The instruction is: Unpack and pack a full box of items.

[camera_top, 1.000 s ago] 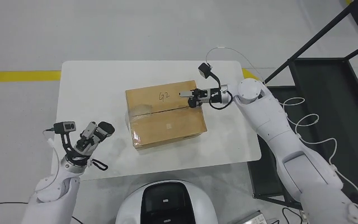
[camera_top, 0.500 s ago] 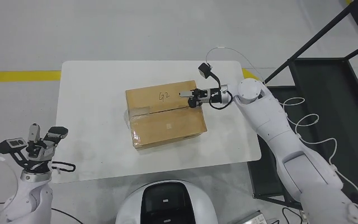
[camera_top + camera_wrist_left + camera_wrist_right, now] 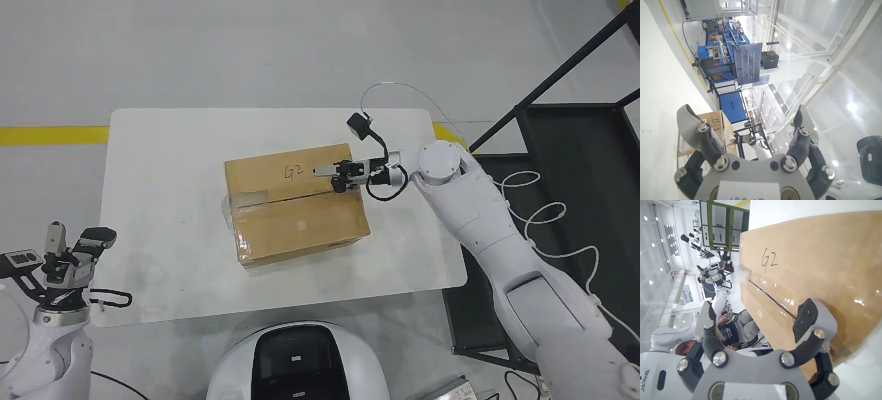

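One box: cardboard box (image 3: 296, 205) at centre of the top view, mid table (image 3: 160, 150), flaps shut.
Right gripper place: right gripper (image 3: 337, 178) at the box's upper-right end in the top view, over the top edge.
Right gripper state: jaws spread wide, nothing clamped. In the right wrist view one finger pad (image 3: 805, 321) lies over the box top near the seam (image 3: 770, 298). The other finger is raised in the air above the box top. Can't tell whether the pad touches the cardboard.
Left gripper place: left gripper (image 3: 75, 250) at lower left of the top view, off the table's lower-left corner, well apart from the box.
Left gripper state: jaws wide apart, empty, pointing up and away from the table.
Box axis: long axis runs left-right across the top view, right end tilted a bit toward the top. The seam follows the same axis.
Box top: handwritten mark (image 3: 293, 172) on the upper flap.
Over seam: clear tape (image 3: 789, 300) along it, with a crumpled wad at the box's left end.
Around: black rack (image 3: 570, 140) at right of the frame beside the table, yellow line (image 3: 50, 135) on the floor at left.
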Robot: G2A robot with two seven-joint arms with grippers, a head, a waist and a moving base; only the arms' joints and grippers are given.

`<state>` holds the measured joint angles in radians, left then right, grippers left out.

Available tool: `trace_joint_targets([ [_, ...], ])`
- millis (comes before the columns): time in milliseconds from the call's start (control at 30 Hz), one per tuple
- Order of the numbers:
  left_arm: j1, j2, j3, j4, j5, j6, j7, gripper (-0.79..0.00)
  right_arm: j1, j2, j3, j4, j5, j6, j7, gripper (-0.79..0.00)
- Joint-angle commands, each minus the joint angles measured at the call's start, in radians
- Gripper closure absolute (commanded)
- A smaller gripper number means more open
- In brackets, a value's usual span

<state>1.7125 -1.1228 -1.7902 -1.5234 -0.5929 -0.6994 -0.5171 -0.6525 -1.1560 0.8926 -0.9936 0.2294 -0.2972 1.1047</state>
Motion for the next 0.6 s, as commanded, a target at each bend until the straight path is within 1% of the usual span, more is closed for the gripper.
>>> trace_joint_targets([
  [0,0.000,0.000,0.000,0.000,0.000,0.000,0.000,-0.785,0.004,-0.005,-0.019,-0.039,-0.051,-0.021,-0.019,-0.785],
  [267,0.000,0.000,0.000,0.000,0.000,0.000,0.000,-0.785,-0.005,-0.024,-0.091,-0.180,-0.287,-0.113,-0.196,-0.785],
  [400,0.000,0.000,0.000,0.000,0.000,0.000,0.000,-0.785,-0.040,-0.023,-0.094,-0.244,-0.385,-0.154,-0.297,-0.785],
  [567,0.000,0.000,0.000,0.000,0.000,0.000,0.000,-0.785,-0.108,-0.016,-0.077,-0.321,-0.535,-0.179,-0.468,-0.785],
])
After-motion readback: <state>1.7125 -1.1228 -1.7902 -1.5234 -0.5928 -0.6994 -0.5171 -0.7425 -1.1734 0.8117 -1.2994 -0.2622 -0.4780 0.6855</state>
